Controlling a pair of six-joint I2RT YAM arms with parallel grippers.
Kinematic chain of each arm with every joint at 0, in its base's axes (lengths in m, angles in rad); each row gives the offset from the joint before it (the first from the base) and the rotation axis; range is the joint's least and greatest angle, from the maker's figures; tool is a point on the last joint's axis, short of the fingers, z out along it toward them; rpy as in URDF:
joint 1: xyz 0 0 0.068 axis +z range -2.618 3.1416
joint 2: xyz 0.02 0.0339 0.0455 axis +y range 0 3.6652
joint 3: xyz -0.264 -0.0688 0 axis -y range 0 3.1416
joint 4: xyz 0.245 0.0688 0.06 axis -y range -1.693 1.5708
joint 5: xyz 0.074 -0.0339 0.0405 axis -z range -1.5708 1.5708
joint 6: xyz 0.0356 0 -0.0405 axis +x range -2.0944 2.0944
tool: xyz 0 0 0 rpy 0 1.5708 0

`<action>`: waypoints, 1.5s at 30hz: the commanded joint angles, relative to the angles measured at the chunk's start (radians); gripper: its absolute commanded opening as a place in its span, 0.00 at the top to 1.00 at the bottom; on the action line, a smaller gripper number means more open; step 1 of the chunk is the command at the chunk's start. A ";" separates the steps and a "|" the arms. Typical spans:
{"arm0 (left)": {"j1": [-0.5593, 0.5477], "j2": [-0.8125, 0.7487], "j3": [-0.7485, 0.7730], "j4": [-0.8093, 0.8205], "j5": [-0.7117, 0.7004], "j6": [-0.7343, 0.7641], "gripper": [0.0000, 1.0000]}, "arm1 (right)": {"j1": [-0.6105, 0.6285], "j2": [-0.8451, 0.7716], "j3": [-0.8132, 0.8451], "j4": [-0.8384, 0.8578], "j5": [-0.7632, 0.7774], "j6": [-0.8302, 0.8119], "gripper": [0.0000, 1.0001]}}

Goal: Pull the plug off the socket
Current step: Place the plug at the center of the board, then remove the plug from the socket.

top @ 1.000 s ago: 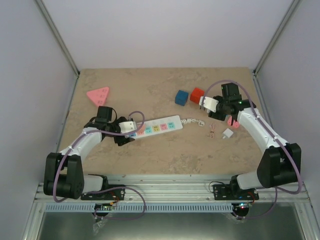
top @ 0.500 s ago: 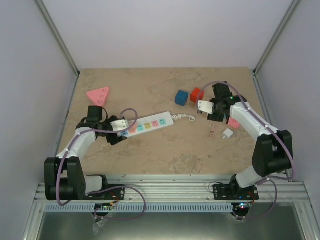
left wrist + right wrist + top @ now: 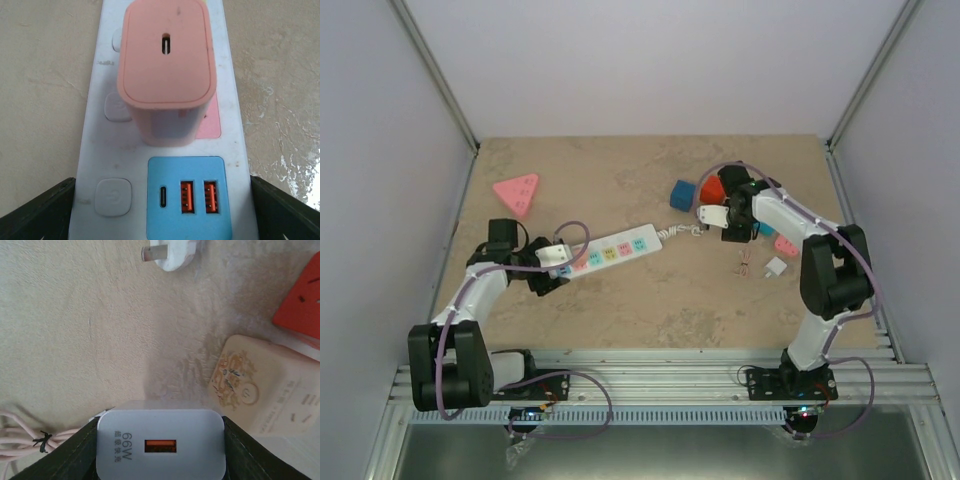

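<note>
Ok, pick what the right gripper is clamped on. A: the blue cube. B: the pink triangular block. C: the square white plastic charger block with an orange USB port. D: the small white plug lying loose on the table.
C: the right wrist view shows the square white plastic charger block, orange port facing the camera, wedged between the dark fingers of the right gripper.

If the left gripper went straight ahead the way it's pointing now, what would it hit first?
Probably the pink charger plugged into the power strip, standing just ahead of the left gripper, whose fingers flank the strip. Depth is unclear, so the strip's face might come first.
</note>
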 commanded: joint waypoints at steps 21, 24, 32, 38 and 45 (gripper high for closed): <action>0.026 -0.009 -0.013 -0.007 0.122 0.084 1.00 | 0.014 0.206 0.178 -0.166 0.003 0.061 0.21; 0.026 -0.008 -0.012 -0.017 0.134 0.098 1.00 | 0.016 0.189 0.193 -0.173 -0.035 0.062 0.20; 0.027 0.029 0.021 -0.083 0.195 0.155 1.00 | 0.048 0.038 0.147 -0.083 -0.287 0.012 0.11; 0.026 0.045 0.056 -0.124 0.265 0.175 1.00 | 0.136 -0.116 0.001 0.100 -0.526 0.023 0.02; 0.025 0.063 0.076 -0.154 0.330 0.189 1.00 | 0.306 -0.219 -0.140 0.338 -0.584 0.123 0.02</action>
